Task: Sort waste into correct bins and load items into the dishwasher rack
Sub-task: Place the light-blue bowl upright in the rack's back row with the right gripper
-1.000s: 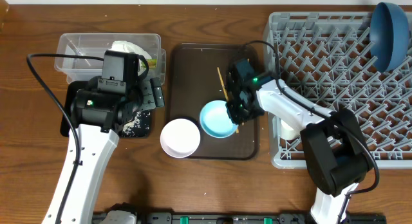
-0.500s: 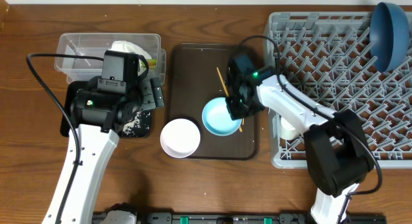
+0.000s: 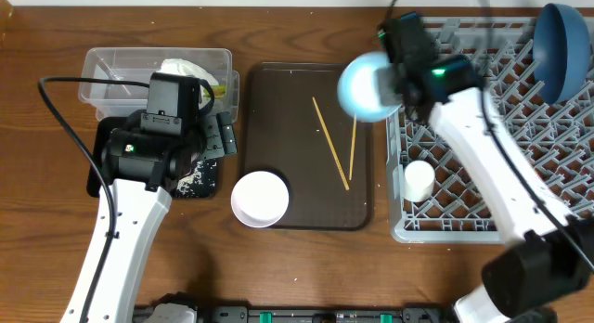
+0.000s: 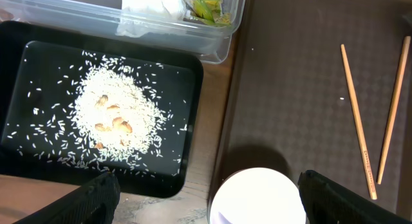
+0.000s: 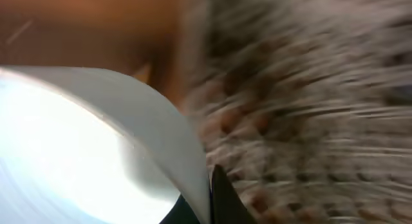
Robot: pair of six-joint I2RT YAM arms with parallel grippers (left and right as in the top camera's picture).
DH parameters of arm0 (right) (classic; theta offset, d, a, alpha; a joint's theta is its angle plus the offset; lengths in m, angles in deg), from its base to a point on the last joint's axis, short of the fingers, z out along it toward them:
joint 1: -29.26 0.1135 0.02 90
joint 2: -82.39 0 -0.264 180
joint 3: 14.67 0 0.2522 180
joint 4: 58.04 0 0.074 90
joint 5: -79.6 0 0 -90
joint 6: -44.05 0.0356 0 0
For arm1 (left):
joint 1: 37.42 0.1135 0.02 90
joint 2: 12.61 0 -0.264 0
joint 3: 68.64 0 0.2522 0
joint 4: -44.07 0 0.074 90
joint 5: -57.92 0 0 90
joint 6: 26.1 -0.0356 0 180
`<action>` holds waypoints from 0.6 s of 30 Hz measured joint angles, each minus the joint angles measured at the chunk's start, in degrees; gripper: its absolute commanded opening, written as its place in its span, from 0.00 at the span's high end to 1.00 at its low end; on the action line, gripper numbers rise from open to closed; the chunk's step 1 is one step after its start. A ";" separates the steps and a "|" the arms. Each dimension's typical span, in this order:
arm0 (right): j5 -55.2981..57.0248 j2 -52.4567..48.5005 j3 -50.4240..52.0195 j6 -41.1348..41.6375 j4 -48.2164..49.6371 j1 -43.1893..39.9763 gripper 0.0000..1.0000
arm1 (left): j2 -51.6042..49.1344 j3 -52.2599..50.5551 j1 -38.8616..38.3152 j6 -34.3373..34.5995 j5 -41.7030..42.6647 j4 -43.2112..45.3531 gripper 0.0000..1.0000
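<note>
The table (image 3: 37, 221) is dark brown wood, with a pale strip of wall along its far edge. At the far left stands a clear tub (image 3: 111, 68) holding a crumpled napkin (image 4: 147, 1) and a yellow-green wrapper (image 4: 205, 8). Just in front of it lies a black tray (image 4: 19, 69) with a heap of rice (image 4: 112, 118) at its middle and grains scattered toward its walls. The left gripper (image 4: 206, 185) hangs over the gap between this tray and the brown serving tray (image 3: 278, 109), fingers spread wide and holding nothing.

A white bowl (image 3: 259, 199) sits at the serving tray's near left corner, its rim reaching the tray's edge. Two chopsticks (image 3: 329, 142) lie loose toward the right side, meeting in a narrow V at their near ends.

Next comes the light blue bowl (image 3: 369, 86), blurred and lifted over the strip between the serving tray and the rack (image 3: 557, 156). The right gripper (image 3: 397, 80) is clamped on its rim; in the wrist view a dark finger (image 5: 219, 198) presses the rim's edge. Inside the rack, a small cup (image 3: 419, 181) stands by the near left wall, and a dark blue dish (image 3: 561, 49) stands on edge at the far right corner.

Bare wood shows left of the tub and in front of the serving tray. The serving tray and rack lie close together, with only a thin gap between them.
</note>
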 measured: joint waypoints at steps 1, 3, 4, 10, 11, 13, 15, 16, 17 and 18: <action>4.52 0.42 -0.02 0.22 1.20 -0.74 0.99 | 0.00 0.00 0.02 0.00 0.00 0.00 0.09; 13.77 0.61 -0.11 0.46 4.28 -1.79 0.99 | 0.00 0.00 0.00 0.00 0.00 0.00 0.09; 17.09 0.59 -0.11 0.31 5.75 -2.21 0.99 | 0.00 0.00 0.02 0.00 0.00 0.00 0.09; 31.19 -2.08 -0.31 -8.39 19.30 -4.09 0.99 | 0.00 0.00 0.00 0.00 0.00 -0.02 0.09; 33.24 -3.37 -0.42 -10.99 22.27 -4.26 0.99 | 0.00 0.00 0.00 0.00 0.00 -0.02 0.09; 37.75 -6.62 -0.59 -17.00 28.61 -4.68 0.99 | 0.00 0.00 0.00 0.00 0.02 -0.02 0.09; 40.41 -9.60 -0.57 -22.12 32.68 -4.90 0.99 | 0.00 0.00 0.02 0.00 0.00 0.00 0.09; 41.35 -11.08 -0.57 -24.92 34.84 -4.94 0.99 | 0.00 0.00 0.00 0.00 0.00 -0.07 0.09; 42.29 -12.92 -0.57 -27.89 36.74 -4.94 0.99 | 0.00 0.00 0.00 0.00 0.00 0.00 0.09; 43.12 -14.71 -0.57 -30.67 38.53 -4.92 0.99 | 0.00 0.00 0.00 0.00 0.00 -0.02 0.09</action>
